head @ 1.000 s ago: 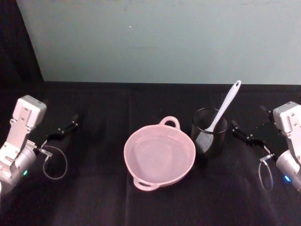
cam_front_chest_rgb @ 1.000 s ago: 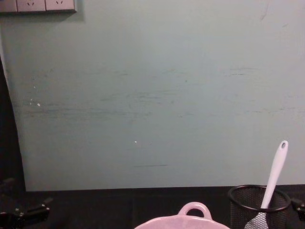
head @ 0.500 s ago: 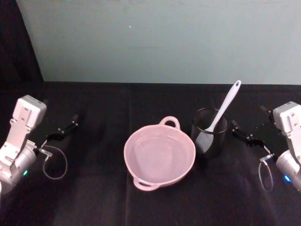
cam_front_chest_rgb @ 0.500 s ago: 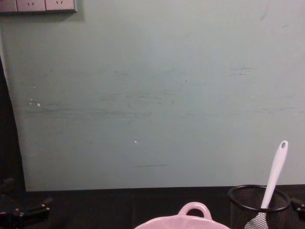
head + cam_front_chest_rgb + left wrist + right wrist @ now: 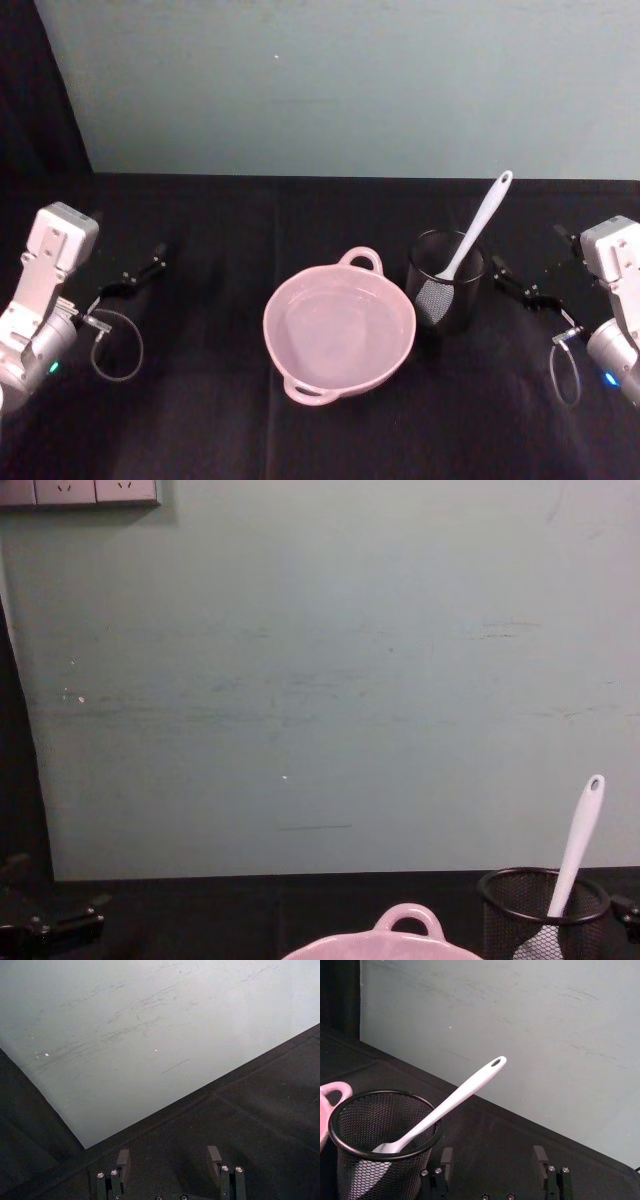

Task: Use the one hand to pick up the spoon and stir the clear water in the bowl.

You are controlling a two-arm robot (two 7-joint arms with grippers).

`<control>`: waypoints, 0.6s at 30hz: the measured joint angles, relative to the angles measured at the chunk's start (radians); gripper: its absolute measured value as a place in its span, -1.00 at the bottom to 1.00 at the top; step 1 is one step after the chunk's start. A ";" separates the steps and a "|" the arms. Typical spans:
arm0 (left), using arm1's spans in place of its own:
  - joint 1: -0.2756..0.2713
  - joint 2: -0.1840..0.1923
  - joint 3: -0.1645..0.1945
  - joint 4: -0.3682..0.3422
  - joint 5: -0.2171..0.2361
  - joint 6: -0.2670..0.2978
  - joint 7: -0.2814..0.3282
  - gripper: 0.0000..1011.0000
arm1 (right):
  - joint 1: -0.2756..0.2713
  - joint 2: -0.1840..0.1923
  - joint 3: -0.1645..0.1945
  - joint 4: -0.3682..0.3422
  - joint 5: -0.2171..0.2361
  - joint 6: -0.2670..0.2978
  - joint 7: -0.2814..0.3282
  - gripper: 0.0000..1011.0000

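The right claw (image 5: 520,284) is held spread wide and empty over the bench (image 5: 220,400), just right of the mesh cup (image 5: 446,292), and nothing is touched by it. The spoon (image 5: 478,228) is stood head-down in that cup, beside the bowl (image 5: 285,300). The left claw (image 5: 138,274) is parked at the far left, also spread. Nothing is changed from one second before.

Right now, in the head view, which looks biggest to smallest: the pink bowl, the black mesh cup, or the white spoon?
1. Pink bowl, widest by far.
2. Black mesh cup, covering more of the picture than the spoon.
3. White spoon, very slim; by length alone it would beat the cup.
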 joint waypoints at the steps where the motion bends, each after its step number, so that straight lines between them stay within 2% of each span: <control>1: 0.000 0.000 0.000 0.000 0.000 0.000 0.000 0.99 | 0.000 0.000 0.000 0.000 0.000 0.000 0.000 0.98; 11: 0.000 0.000 0.000 0.000 0.000 0.000 0.000 0.99 | 0.000 0.000 0.000 0.000 0.000 0.000 0.000 0.98; 18: 0.000 0.000 0.000 0.000 0.000 0.000 0.000 0.99 | -0.049 -0.003 0.059 -0.036 0.069 0.000 0.028 0.98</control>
